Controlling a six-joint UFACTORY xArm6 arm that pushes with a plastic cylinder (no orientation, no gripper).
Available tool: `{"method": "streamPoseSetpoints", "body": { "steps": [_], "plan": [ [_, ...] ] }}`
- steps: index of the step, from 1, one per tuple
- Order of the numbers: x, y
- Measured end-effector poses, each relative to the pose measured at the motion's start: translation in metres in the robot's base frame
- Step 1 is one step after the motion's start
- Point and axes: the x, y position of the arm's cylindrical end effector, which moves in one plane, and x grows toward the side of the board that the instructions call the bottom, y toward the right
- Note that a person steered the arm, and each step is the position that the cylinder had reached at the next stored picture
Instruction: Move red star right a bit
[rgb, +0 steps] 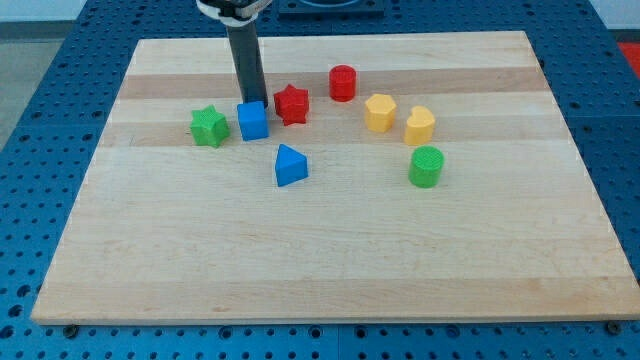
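Note:
The red star (292, 104) lies on the wooden board (330, 250) near the view's top, left of centre. My tip (252, 101) comes down just behind the blue cube (253, 121), which hides its very end. The tip is left of the red star, a small gap apart from it. The blue cube sits just left of the star.
A green star (209, 126) lies left of the blue cube. A blue triangular block (290, 165) lies below the red star. A red cylinder (343, 83), two yellow blocks (380, 112) (420, 125) and a green cylinder (426, 166) lie to the right.

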Motion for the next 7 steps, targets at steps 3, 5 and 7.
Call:
{"method": "streamPoseSetpoints", "body": {
  "steps": [3,5,7],
  "plan": [
    [-0.003,0.0],
    [0.008,0.015],
    [0.016,0.037]
  ]
}}
